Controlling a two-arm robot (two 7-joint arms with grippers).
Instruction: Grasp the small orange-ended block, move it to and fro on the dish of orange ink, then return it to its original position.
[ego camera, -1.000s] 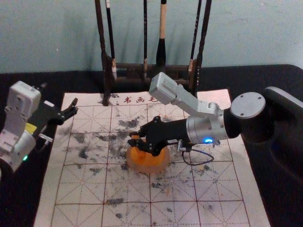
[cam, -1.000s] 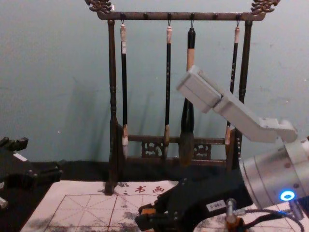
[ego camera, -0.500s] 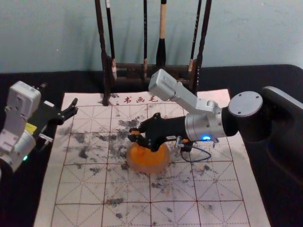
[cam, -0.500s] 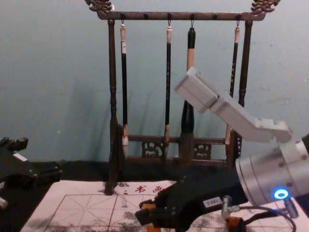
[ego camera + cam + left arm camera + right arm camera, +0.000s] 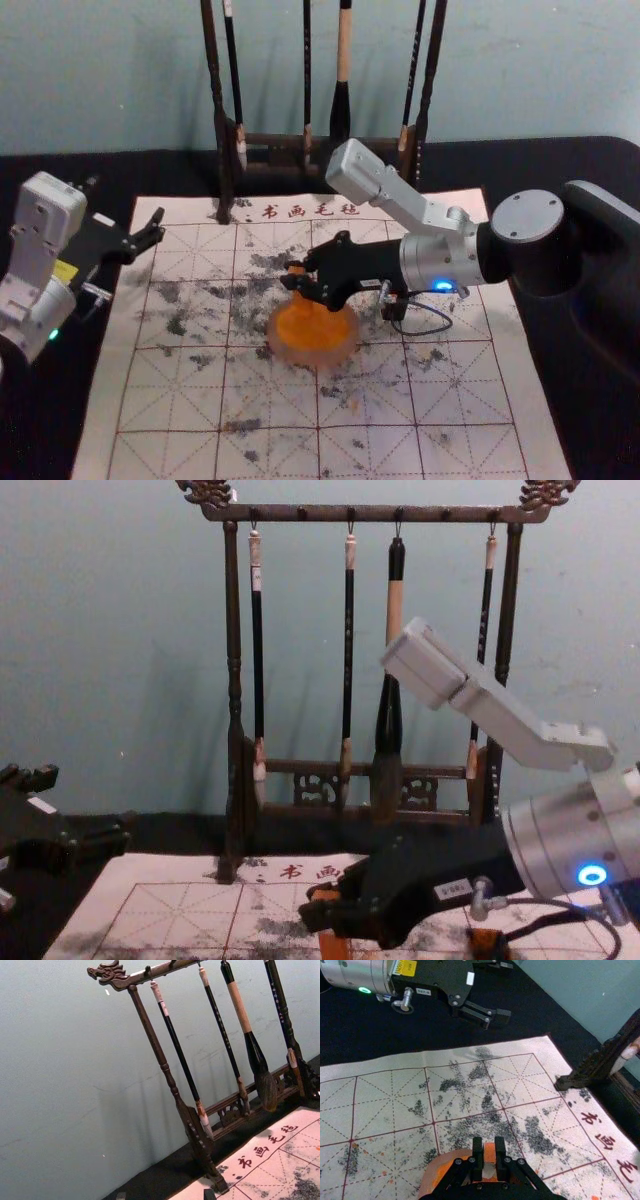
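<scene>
My right gripper (image 5: 293,278) is above the far-left part of the round dish of orange ink (image 5: 315,352), closed on the upright orange block (image 5: 297,269). The block's lower end meets the ink in the head view; whether it touches the bottom I cannot tell. In the right wrist view the gripper (image 5: 489,1149) pinches the block (image 5: 490,1152) between both fingers, with the dish (image 5: 427,1178) beneath. The block (image 5: 334,946) extends below the fingers in the chest view. My left gripper (image 5: 125,201) is parked open beyond the mat's left edge; its tips (image 5: 165,1194) stand apart in the left wrist view.
A dark wooden rack (image 5: 232,680) with hanging brushes stands at the mat's far edge. The ink-stained gridded mat (image 5: 180,400) lies under the dish. An orange and dark object (image 5: 487,943) sits below my right forearm. The black table surface (image 5: 560,200) borders the mat.
My right gripper, still holding the block, has shifted a little to the right and slightly away over the dish. The left arm and the dish have stayed where they were.
</scene>
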